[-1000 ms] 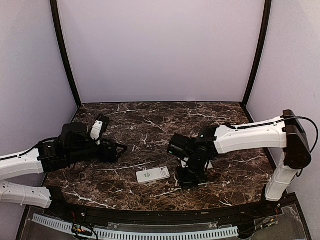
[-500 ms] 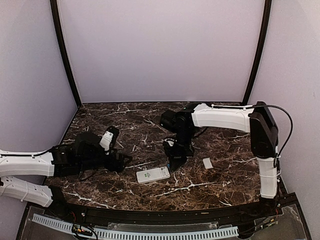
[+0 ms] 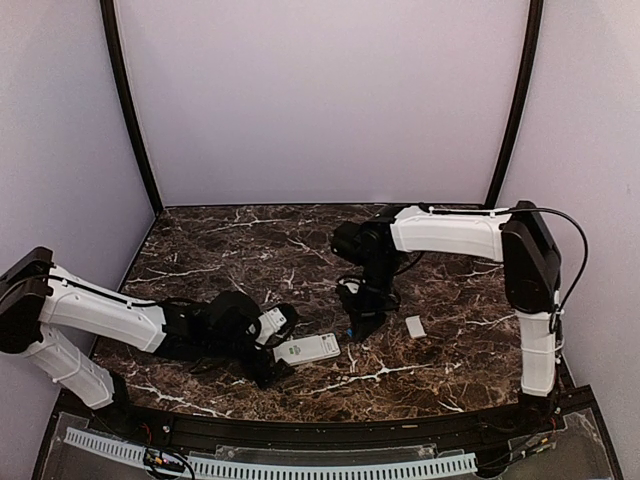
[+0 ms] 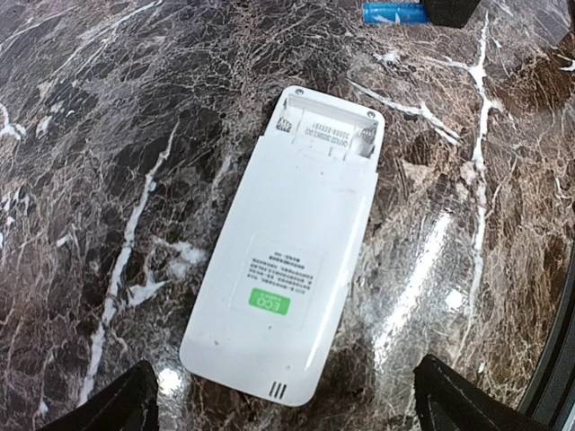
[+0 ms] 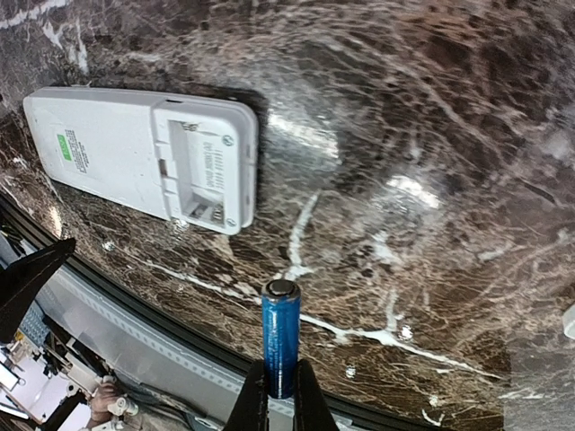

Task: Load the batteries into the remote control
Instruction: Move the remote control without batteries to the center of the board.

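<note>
The white remote control (image 3: pixel 307 349) lies face down on the marble table, its battery bay (image 4: pixel 328 130) open and empty; the right wrist view shows it too (image 5: pixel 135 153). My left gripper (image 3: pixel 277 349) is open, its fingertips (image 4: pixel 121 409) astride the remote's near end without touching it. My right gripper (image 3: pixel 358 326) is shut on a blue battery (image 5: pixel 280 337) and holds it roughly level above the table, just right of the remote's bay end.
The thin white cover plate (image 3: pixel 415 326) lies on the table right of my right gripper. The table's black front rim (image 3: pixel 330 428) runs close below the remote. Lilac walls enclose the back and sides.
My left arm has swung right and forward, bringing its open gripper to the remote's left end. My right gripper has shifted only slightly, still holding the battery.
</note>
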{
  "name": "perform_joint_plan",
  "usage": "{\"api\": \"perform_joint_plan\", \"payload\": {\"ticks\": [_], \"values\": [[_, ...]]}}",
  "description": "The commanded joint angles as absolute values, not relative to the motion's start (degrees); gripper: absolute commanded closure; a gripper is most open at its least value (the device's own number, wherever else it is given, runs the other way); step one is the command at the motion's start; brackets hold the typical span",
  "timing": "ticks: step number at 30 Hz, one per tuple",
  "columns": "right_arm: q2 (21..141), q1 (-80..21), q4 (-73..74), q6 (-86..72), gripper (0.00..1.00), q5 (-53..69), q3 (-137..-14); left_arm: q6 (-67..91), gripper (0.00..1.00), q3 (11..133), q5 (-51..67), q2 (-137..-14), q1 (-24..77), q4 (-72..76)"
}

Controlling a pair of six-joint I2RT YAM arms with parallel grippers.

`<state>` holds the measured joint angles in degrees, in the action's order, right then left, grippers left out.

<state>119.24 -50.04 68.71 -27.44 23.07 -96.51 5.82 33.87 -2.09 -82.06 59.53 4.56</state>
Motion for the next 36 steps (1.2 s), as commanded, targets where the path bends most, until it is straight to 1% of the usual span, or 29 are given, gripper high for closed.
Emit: {"api": "perform_joint_plan", "payload": {"ticks": [1,4,5,11,13,24,25,27,28,30,34,36], "values": [[113.25,-48.16,66.44,-25.42,1.00,21.03,-92.13,0.63,0.01,38.95,-1.73,-84.24,59.44,0.70],[110.57,-47.54,65.09,-24.44,1.00,20.79,-89.03,-3.78,0.01,41.91,-0.74,-86.90,59.38,-1.22],[109.70,-47.28,64.47,-24.10,1.00,21.01,-87.62,-4.62,0.01,43.92,1.44,-87.79,59.38,-2.06],[105.10,-45.10,61.90,-22.68,1.00,20.36,-82.41,-10.49,0.01,54.96,4.73,-97.79,59.05,-13.84],[103.96,-44.31,60.98,-22.28,1.00,20.29,-80.56,-12.36,0.01,57.10,5.16,-99.32,58.87,-16.36],[101.39,-43.26,58.22,-19.21,1.00,20.05,-76.38,-13.52,0.01,62.61,7.22,-102.85,53.94,-23.48],[101.15,-42.94,57.87,-19.24,1.00,20.16,-75.99,-12.79,0.02,63.04,9.14,-104.07,53.91,-24.92],[100.55,-42.05,57.10,-19.53,1.00,20.51,-75.26,-12.18,0.06,63.68,10.84,-105.75,54.00,-26.37],[100.31,-41.73,56.84,-19.65,1.00,20.81,-74.91,-11.89,0.09,64.26,10.39,-106.59,54.33,-26.77],[99.76,-41.20,56.33,-19.86,1.00,21.40,-74.28,-11.53,0.10,64.80,9.65,-107.41,54.69,-27.30],[99.35,-40.87,56.47,-19.94,1.00,21.57,-73.88,-13.29,0.15,64.67,9.15,-108.08,56.42,-27.96],[98.88,-40.87,56.37,-20.19,1.00,21.54,-73.54,-13.37,0.22,64.59,8.99,-108.10,57.09,-27.69]]}}
